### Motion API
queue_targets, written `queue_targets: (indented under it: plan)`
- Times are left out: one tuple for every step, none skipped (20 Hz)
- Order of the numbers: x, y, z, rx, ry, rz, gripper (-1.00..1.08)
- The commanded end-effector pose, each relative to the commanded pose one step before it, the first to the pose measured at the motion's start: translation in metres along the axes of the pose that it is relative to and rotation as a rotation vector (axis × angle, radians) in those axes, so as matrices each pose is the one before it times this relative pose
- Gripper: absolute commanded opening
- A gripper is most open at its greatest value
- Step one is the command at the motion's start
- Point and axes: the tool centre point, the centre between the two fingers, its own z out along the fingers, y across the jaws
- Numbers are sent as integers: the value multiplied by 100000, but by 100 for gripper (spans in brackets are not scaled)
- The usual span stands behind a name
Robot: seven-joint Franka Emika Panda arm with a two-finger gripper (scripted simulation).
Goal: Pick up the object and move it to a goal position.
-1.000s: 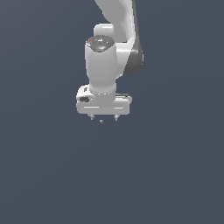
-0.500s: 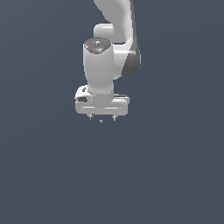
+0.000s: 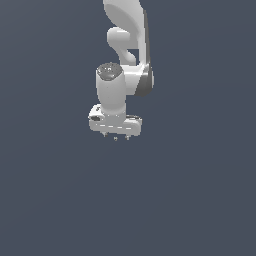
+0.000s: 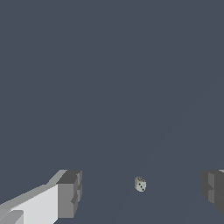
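1. Two fingers [image 4: 69, 194] are all I have, and they stand spread wide apart, holding nothing; my gripper [image 4: 142, 192] hangs in open air.
2. The object [image 4: 140, 184], a small pale speckled lump like a tiny die, shows in the wrist view between my fingers, about midway. It looks well below me, not touching either pad.
3. From the exterior view I see my arm [image 3: 127, 60] and the gripper [image 3: 115, 136] pointing down; the object is a tiny speck just below it, and no goal marker shows in either view.
4. Risk: the object is centred now, but if I drift as I descend, I judge one finger could clip it and knock it aside.
5. Risk: it is small, so closing too high or tilted may pinch an edge and squirt it out.
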Motion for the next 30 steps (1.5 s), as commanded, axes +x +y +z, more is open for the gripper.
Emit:
queue_targets:
  plan:
    - [-1645, 664, 2118, 51, -1271, 4476, 100]
    - [-676, 305, 831, -19, -489, 1845, 100]
    - [-640, 301, 764, -42, -454, 1735, 100]
    - [-602, 293, 699, -60, -419, 1621, 100]
    - [-562, 284, 637, -73, -385, 1508, 100]
    - [-522, 270, 577, -83, -351, 1390, 100]
    - [-479, 256, 519, -89, -318, 1274, 100]
    - [-436, 238, 464, -91, -285, 1154, 100]
    - [-392, 219, 410, -90, -253, 1035, 100]
    - [-347, 198, 358, -86, -222, 916, 100]
    - [-302, 174, 307, -80, -190, 794, 100]
    - [-256, 150, 257, -71, -160, 672, 100]
    - [-210, 125, 209, -61, -130, 551, 100]
    - [-163, 98, 162, -49, -101, 428, 100]
    - [-117, 71, 115, -36, -72, 306, 100]
    - [-69, 45, 69, -22, -44, 189, 100]
    - [-23, 17, 24, -8, -16, 67, 100]
    - [107, -67, -99, 11, -23, -371, 100]
    - [-2, -1, 30, 0, 0, 0, 100]
    - [-6, -2, 90, 0, 0, 0, 100]
    - [-10, -3, 150, 0, 0, 0, 100]
    - [-9, 21, 208, 0, 1, 49, 100]
    - [-18, -5, 267, 0, 0, 0, 100]
    - [-17, 18, 325, -1, 1, 49, 100]
    - [-26, -7, 382, 0, 0, 0, 100]
    - [-21, 27, 437, -3, 2, 69, 100]
    - [-25, 15, 491, -2, 2, 49, 100]
    - [-29, -11, 528, 0, 0, 0, 100]
    - [-14, 24, 478, -2, 3, 69, 100]
    - [-14, -10, 417, 0, 0, 0, 100]
